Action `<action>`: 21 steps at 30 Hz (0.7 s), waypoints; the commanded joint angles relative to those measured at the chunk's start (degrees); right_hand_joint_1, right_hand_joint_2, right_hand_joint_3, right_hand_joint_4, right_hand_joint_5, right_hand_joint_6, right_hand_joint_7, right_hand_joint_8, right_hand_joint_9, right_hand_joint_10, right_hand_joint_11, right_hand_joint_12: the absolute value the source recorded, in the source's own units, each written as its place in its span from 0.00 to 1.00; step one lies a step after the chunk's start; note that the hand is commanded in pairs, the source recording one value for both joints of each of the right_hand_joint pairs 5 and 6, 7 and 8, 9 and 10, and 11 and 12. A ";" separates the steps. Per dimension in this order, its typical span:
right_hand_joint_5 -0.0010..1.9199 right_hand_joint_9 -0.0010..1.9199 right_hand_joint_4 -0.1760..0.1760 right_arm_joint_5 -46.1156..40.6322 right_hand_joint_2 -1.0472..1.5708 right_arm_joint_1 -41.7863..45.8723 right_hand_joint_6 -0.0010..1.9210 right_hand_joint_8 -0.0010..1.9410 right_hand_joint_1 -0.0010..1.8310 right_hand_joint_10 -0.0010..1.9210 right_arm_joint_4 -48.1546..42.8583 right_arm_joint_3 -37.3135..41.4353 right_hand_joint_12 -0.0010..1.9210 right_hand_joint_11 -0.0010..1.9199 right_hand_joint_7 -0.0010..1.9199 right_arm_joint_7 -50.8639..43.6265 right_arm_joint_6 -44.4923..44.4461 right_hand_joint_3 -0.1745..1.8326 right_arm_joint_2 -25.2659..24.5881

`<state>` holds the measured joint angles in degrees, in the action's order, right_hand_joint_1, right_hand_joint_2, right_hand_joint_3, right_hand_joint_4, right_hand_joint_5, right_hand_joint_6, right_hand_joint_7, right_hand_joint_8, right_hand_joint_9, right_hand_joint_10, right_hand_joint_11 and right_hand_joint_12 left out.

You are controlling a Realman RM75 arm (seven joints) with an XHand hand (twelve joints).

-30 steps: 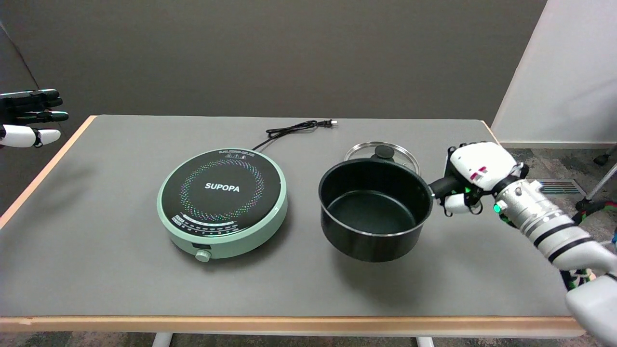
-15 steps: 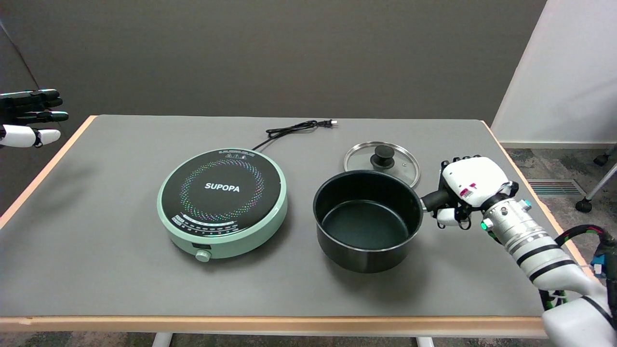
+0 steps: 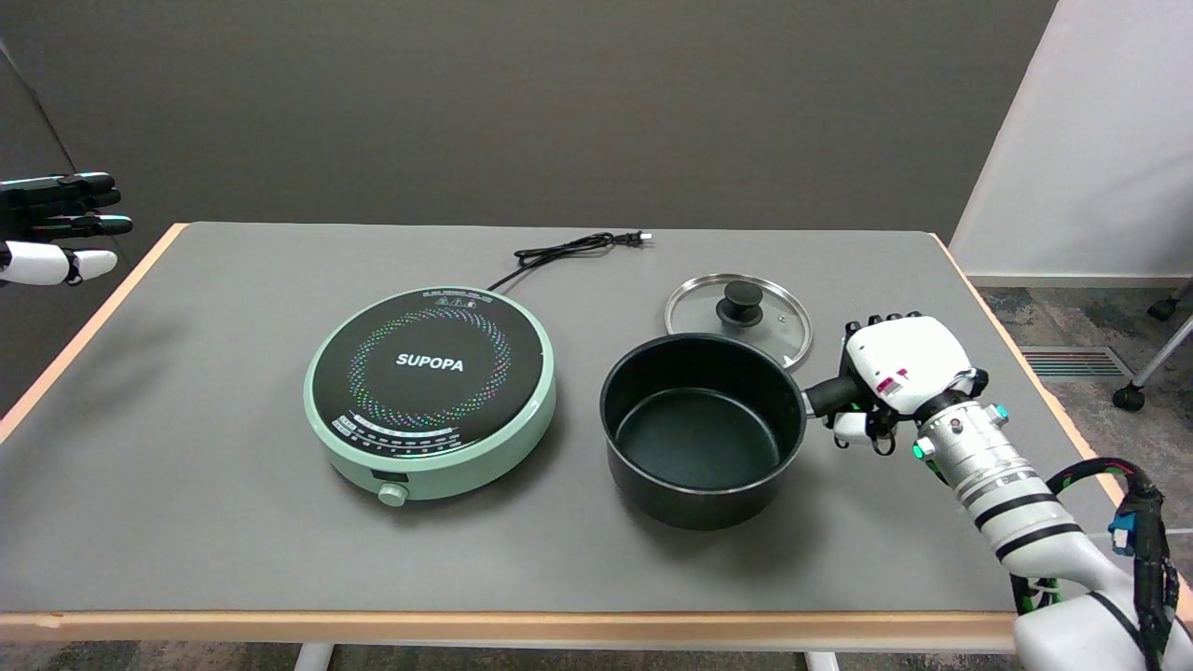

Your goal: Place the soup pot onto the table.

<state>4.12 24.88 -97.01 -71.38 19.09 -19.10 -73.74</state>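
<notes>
soup pot (image 3: pixel 701 431): black, lidless and with nothing inside, upright on the grey counter (image 3: pixel 233 522), right of centre, between the cooker and the right hand; stub of black handle sticking out to the right.
contact with counter: seems to sit flat with a shadow tight under the base; cannot tell for sure whether fully down.
right hand (image 3: pixel 890 373): white shell, reaching in from the lower right on a white and silver arm; wrapped round the pot's handle at the pot's right side.
fingers (image 3: pixel 850 428): curled in and closed on the handle, dark tips showing over the top of the hand, one white tip below the handle.
lid (image 3: pixel 738 315): glass with a metal rim and a black knob, lying flat on the counter just behind the pot; near edge hidden by the pot's rim.
induction cooker (image 3: pixel 431 391): round, mint green with a black top marked supopa, ring of coloured dots, knob at the front; left of the pot, near but apart.
cord (image 3: pixel 569 250): black, running from the back of the cooker toward the far edge, plug lying loose on the counter.
left hand (image 3: pixel 56 226): at the upper left edge, in the air beyond the counter's left corner, holding nothing.
</notes>
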 commanded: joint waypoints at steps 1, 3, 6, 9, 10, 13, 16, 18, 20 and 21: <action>0.99 0.99 0.39 0.48 0.68 -1.04 0.99 0.98 0.59 0.99 4.98 0.28 0.99 0.99 0.99 -2.66 -6.45 0.64 -4.61; 0.99 0.99 0.39 0.48 0.68 -1.04 0.99 0.98 0.59 0.99 5.31 0.36 0.99 0.99 0.99 -2.66 -6.87 0.64 -4.91; 0.99 0.99 0.39 0.48 0.68 -1.05 0.99 0.98 0.59 0.99 5.77 0.36 0.99 0.99 0.99 -2.66 -7.66 0.64 -5.15; 0.99 0.99 0.39 -0.26 0.68 -1.45 0.99 0.98 0.59 0.99 6.34 0.28 0.99 0.99 0.99 -2.67 -8.54 0.64 -5.15; 0.99 0.99 0.39 -0.53 0.68 -1.53 0.99 0.98 0.58 0.99 6.53 0.26 0.99 0.99 0.99 -2.77 -8.74 0.64 -5.15; 0.98 0.98 0.39 -1.90 0.68 -1.91 0.98 0.97 0.58 0.98 7.47 -0.13 0.98 0.98 0.98 -4.15 -9.84 0.64 -5.14; 0.98 0.98 0.39 -2.96 0.68 -1.89 0.98 0.97 0.58 0.98 7.84 -0.26 0.98 0.98 0.98 -5.39 -10.64 0.64 -5.09; 0.98 0.98 0.38 -3.03 0.68 -1.58 0.98 0.97 0.58 0.98 7.58 0.05 0.98 0.98 0.98 -5.45 -11.00 0.64 -5.17; 0.98 0.98 0.38 -3.03 0.68 -1.15 0.98 0.97 0.58 0.98 7.16 0.29 0.98 0.98 0.98 -5.45 -11.00 0.63 -5.24; 0.98 0.98 0.38 -3.03 0.68 -0.84 0.98 0.97 0.58 0.98 6.85 0.38 0.98 0.98 0.98 -5.45 -11.00 0.63 -5.31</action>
<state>3.29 23.63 -91.53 -71.25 15.97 -26.48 -77.92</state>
